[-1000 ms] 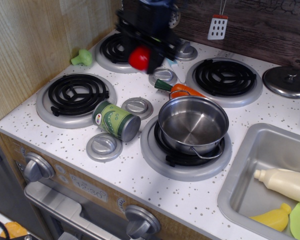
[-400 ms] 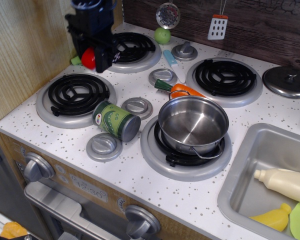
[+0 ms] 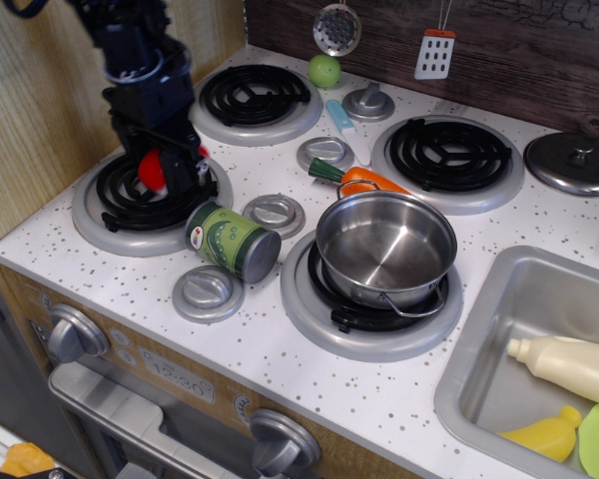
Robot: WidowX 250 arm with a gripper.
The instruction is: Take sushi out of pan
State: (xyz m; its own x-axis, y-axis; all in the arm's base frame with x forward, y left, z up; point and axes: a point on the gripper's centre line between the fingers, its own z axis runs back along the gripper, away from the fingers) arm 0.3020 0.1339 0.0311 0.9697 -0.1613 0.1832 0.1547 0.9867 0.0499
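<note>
Speckled white stovetop [image 3: 280, 344]: your gripper [image 3: 158, 168] clamps the sushi [image 3: 152, 168] over the front-left burner [image 3: 150, 195]. Your pan [image 3: 385, 246] sits empty on the front burner, well apart. A green can [image 3: 232, 240] lies between them, a carrot [image 3: 359, 179] behind the pan.

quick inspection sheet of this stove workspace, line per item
surface: speckled white toy stovetop, four coil burners
job's things: sushi in the tool over the front-left burner; pan on the front-right burner, nothing inside
clutter: green can on its side, carrot, lid, green ball
grippers: tool shut on sushi
cables: black one by the arm, top left
surroundings: sink with bottle, wood wall
</note>
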